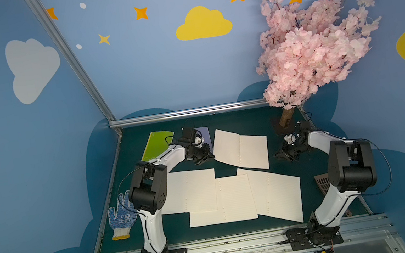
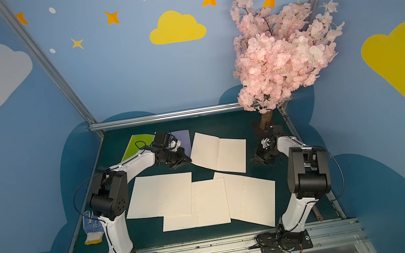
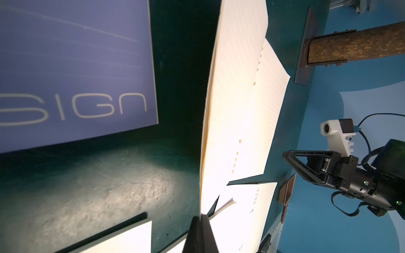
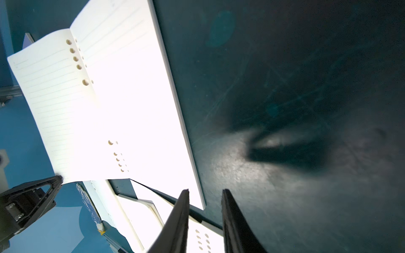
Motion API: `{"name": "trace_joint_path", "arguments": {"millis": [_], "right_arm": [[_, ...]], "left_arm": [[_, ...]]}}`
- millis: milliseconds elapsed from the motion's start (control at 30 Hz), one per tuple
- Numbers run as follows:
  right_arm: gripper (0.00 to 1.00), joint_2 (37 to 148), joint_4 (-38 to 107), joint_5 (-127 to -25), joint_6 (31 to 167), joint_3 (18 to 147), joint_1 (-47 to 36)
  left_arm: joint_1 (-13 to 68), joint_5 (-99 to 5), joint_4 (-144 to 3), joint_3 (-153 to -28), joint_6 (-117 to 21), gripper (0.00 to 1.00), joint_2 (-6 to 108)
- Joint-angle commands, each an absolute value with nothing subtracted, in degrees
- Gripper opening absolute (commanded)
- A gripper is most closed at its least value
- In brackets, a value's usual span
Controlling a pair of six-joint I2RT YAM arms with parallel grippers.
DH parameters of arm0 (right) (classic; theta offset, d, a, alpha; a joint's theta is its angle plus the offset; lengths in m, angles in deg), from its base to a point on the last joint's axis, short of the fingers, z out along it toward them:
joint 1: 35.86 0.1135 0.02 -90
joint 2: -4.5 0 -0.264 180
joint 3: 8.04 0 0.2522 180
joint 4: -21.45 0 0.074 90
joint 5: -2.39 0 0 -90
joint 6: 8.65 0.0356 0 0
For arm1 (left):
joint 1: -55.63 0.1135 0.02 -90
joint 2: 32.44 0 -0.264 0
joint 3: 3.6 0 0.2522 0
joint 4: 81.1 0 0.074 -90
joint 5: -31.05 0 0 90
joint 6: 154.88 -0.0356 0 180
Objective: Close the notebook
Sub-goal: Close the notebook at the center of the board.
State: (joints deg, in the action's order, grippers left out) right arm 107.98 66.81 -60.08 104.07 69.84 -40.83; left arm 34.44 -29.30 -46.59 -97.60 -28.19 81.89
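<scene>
Left claw [image 3: 201, 216] should be swung in an arc over the spine, so the pinched pages are laid flat on the right half, untorn. It is clamped shut on the left edge of the open notebook [image 1: 240, 148] at the back of the table [image 1: 249, 118]. Right claw [image 4: 205, 192] is held slightly open, empty, just beside it.

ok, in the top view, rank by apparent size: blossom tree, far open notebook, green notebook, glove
1. blossom tree
2. far open notebook
3. glove and green notebook: they look about alike and the green one is partly hidden, so unranked.
</scene>
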Motion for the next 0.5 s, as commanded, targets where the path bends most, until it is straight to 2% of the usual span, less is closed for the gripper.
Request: {"name": "trace_joint_path", "arguments": {"millis": [0,467], "right_arm": [[0.28,109.7,67.1,-59.8,105.1,71.8,-39.6],[0.28,114.6,66.9,-58.5,105.3,75.3,-36.2]], "left_arm": [[35.1,-30.4,-44.7,-96.6,-30.1,0.03,79.3],[37.0,-30.3,-43.2,-94.3,-31.3,0.03,75.2]]}}
